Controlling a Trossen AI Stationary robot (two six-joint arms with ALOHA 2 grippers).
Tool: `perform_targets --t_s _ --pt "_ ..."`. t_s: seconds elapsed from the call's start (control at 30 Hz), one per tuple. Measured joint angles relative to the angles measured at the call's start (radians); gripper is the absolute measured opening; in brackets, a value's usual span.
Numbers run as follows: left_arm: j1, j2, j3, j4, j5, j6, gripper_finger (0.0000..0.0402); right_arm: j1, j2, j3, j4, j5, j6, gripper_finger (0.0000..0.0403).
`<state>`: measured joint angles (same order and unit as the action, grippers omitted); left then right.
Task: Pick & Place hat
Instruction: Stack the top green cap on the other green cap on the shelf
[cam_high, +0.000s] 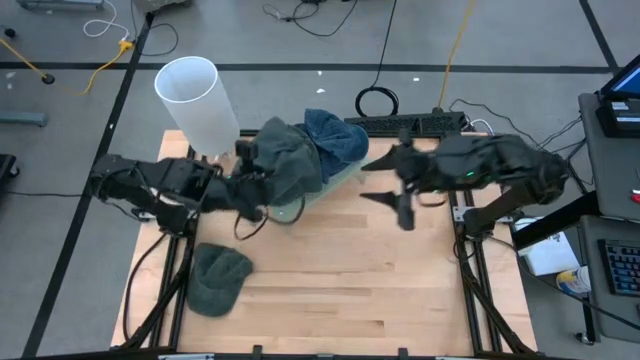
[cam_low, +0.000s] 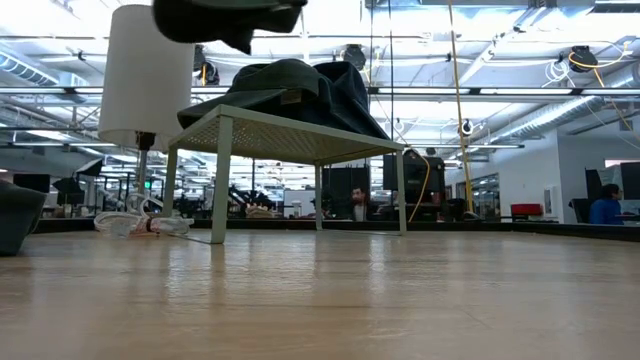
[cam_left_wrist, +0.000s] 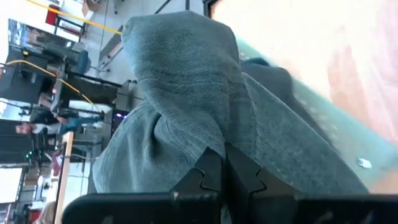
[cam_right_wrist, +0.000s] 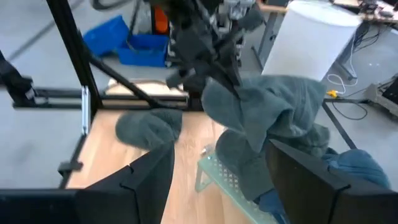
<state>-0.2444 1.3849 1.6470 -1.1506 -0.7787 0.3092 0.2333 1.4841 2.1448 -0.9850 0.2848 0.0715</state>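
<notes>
My left gripper is shut on a grey-green knit hat, held up over the left end of a pale green perforated rack. A blue hat and another dark one lie on the rack's top. A third grey-green hat lies flat on the wooden table, near the front left. My right gripper hangs open in the air just right of the rack, its fingers wide apart with nothing between them. My left gripper pinches a bunched fold of the hat's knit cloth between its two shut fingers. It comes in from the table's left, slanting down. The hat hangs slack below and ahead of the fingers, and the low view shows it lifted clear of the hats on the rack.
A tall white cylinder stands at the table's far left, close behind the left gripper. Cables and a black bar run along the far edge. Bare wood lies across the table's front and middle.
</notes>
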Motion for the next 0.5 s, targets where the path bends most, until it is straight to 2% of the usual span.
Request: perform_targets --t_s 0.23,0.5 --pt "0.166 0.002 0.0 0.13 0.129 0.178 0.0 0.0 -0.08 0.0 0.0 -0.001 0.048 0.0244" --pt "0.281 0.032 -0.047 0.18 0.268 0.186 0.0 0.0 -0.102 0.0 -0.003 -0.001 0.04 0.0244"
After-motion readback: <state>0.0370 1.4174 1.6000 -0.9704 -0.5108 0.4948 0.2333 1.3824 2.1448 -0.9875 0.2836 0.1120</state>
